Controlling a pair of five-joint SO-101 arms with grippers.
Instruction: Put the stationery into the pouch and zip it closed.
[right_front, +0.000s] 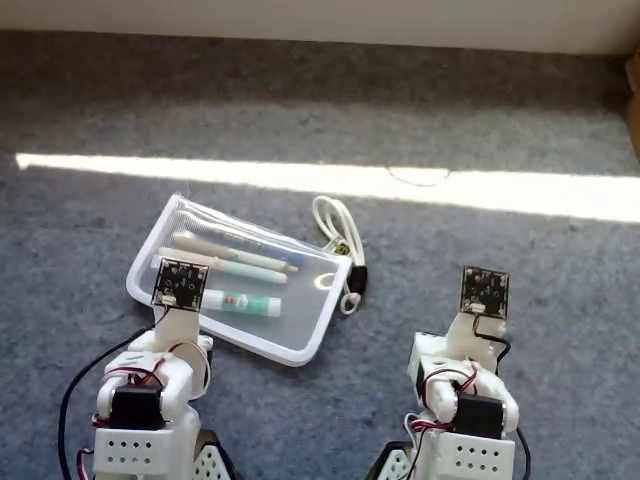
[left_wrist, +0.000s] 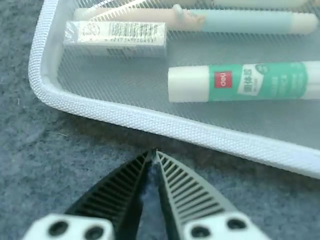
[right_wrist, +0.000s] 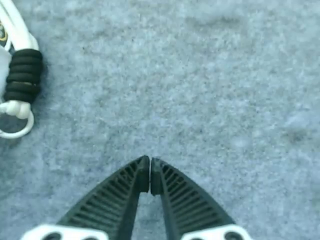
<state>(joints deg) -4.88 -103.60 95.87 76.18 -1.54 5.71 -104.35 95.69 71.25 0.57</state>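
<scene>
A clear mesh pouch with a white border lies flat on the grey carpet, holding a glue stick, pens and a wrapped eraser. In the left wrist view the pouch edge runs just beyond my left gripper, which is shut and empty above the carpet; the glue stick, eraser and a pen show through the mesh. A white cord with a black toggle trails from the pouch's right corner. My right gripper is shut and empty over bare carpet, the toggle off to one side.
Both arm bases stand at the near edge. A bright strip of sunlight crosses the carpet behind the pouch. A brown object sits at the far right edge.
</scene>
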